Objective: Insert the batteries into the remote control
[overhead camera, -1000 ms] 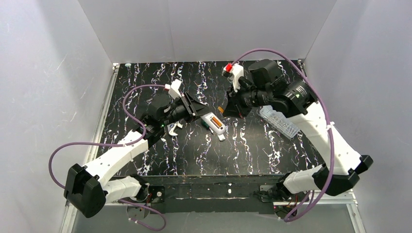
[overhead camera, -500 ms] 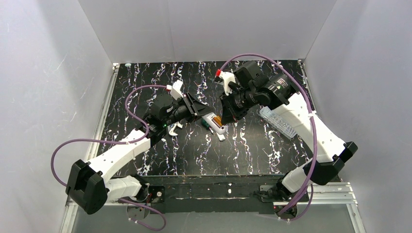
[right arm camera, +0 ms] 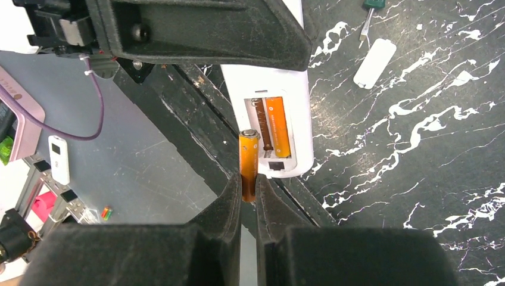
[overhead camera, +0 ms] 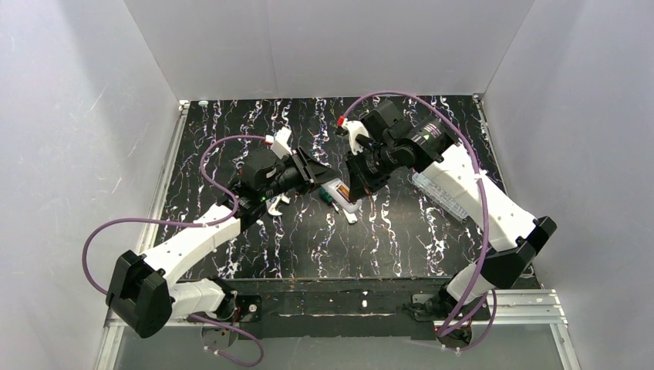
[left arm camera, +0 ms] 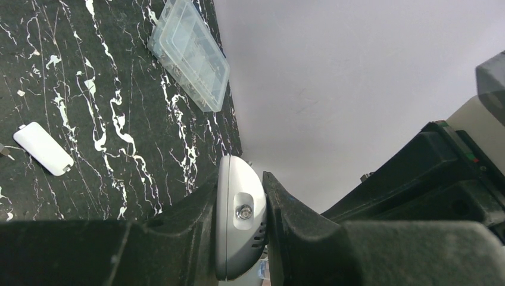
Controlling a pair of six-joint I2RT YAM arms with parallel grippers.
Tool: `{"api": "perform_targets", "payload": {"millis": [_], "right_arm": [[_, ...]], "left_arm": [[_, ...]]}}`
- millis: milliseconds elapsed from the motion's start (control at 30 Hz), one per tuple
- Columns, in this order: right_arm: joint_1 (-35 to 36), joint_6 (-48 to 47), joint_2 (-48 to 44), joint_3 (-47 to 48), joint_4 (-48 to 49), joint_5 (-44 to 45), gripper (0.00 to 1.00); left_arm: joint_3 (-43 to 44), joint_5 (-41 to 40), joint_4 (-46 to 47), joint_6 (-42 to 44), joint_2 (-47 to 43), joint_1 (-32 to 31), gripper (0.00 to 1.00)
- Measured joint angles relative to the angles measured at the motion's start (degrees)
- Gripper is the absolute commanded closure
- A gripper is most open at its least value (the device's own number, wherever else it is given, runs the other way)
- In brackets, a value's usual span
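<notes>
Slippage worries me most: my right gripper (right arm camera: 249, 189) is nearly shut on the bottom end of a slim orange cylindrical battery (right arm camera: 249, 156). It pinches only that lower part, so most of the length sticks out free towards the small white rectangular remote control (right arm camera: 299, 119). My left gripper (left arm camera: 241, 199) is clamped tight across one end of that remote, which lies recess side up between the two arms, near the middle of the black marbled tabletop (right arm camera: 417, 149). I cannot tell whether it rests on the surface or hangs just above. A second orange battery (right arm camera: 277, 125) already sits in the recess, and the vacant slot (right arm camera: 257, 116) beside it is my target. The held battery's tip is over the recess edge, not yet seated. If I press down with it tilted, I judge it could pivot between the fingers or skid off the rim and drop. A hard push could also lever the remote round in the left grip, since only one end is held. Wrong polarity is possible too, as I cannot read the marks
</notes>
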Motion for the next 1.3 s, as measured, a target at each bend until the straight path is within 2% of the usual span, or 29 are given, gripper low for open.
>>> {"api": "perform_targets", "payload": {"millis": [1200,1300], "right_arm": [[0.3,-4.0,2.7,-1.1,0.8,4.0,0.99],[0.3,-4.0,2.9,-1.0,0.8,4.4,0.96]], "left_arm": [[0.0,0.3,2.9,-2.3,2.6,0.0,1.00],[0.0,0.2,3.1,-2.9,2.9,0.0,1.00]]}}
